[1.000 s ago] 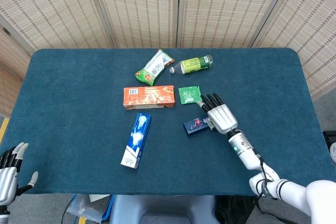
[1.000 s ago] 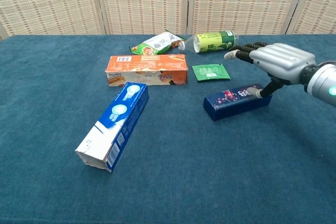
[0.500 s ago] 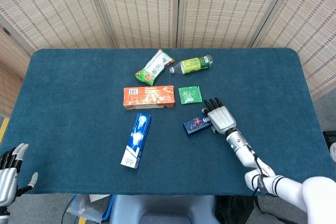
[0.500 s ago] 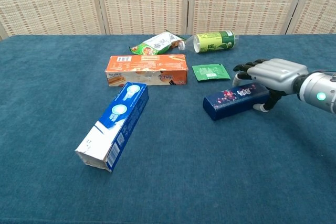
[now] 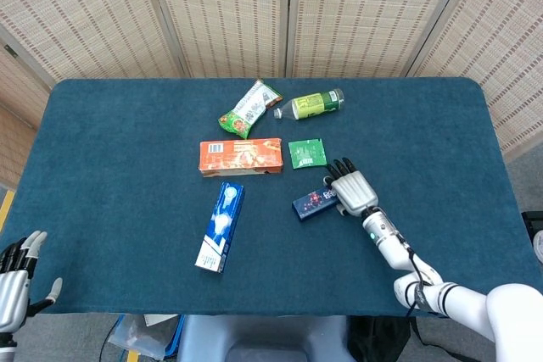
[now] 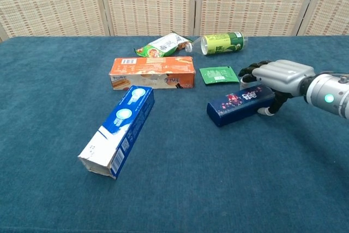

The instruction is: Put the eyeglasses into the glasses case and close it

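Six items lie scattered on the blue-covered bench [image 5: 110, 167] as the robot's right hand [image 5: 352, 190] reaches in at centre right of the frame. Its fingers [image 6: 252, 71] curl over the far edge of a dark blue box [image 5: 312, 203], with the thumb against the near side, so the hand is clamped on the box's right end. The left hand [image 5: 15, 281] sits at the lower left corner, over the bench edge, fingers apart and holding nothing.

Neither eyeglasses nor a glasses case can be made out in either view. Whether the dark blue box has anything to do with them cannot be told.

Above the box, just beside the fingertips, lies a green sachet [image 5: 306, 153]. An orange carton [image 5: 241, 157] lies left of it, with a green bottle [image 5: 314, 104] and a snack bag [image 5: 249, 108] toward the top. A blue-and-white carton [image 5: 221, 225] lies apart at lower left.

The grip looks shallow and sits at one end only. If the box is lifted, the free left end may sag or swing and the box could slip out. A sideways drag could also sweep the fingertips into the sachet and push it along. The larger risk is effort spent on the wrong object, since the named items are not in sight.
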